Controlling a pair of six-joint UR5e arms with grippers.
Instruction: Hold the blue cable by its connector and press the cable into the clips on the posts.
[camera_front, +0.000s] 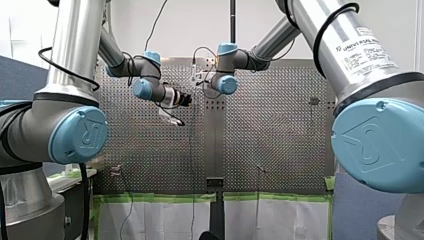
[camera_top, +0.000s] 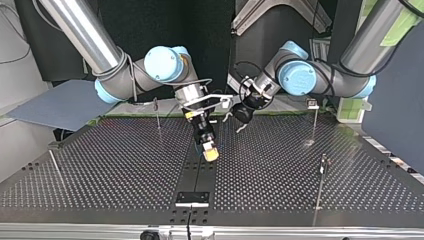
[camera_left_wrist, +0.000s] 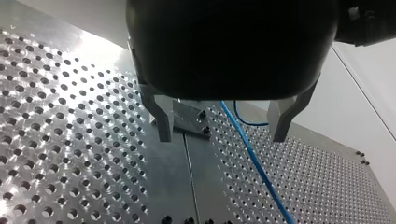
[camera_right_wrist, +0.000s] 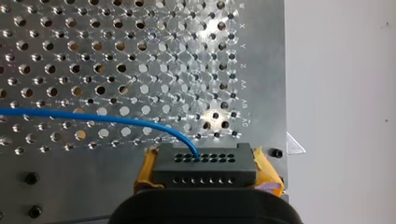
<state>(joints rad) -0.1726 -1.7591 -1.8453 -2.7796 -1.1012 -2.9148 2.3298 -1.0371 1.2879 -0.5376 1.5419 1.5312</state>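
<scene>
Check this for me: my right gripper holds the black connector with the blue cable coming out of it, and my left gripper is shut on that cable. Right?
Not quite. The left gripper is open: the left wrist view shows its fingers apart, with the blue cable touching neither. The right gripper does hold the black connector, with the cable coming out of it.

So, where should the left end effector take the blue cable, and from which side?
Probably the straight stretch of cable showing between the left end effector's open fingers, away from the connector. Advance straight ahead, one finger on each side: the cable is thin and runs through that gap.
</scene>
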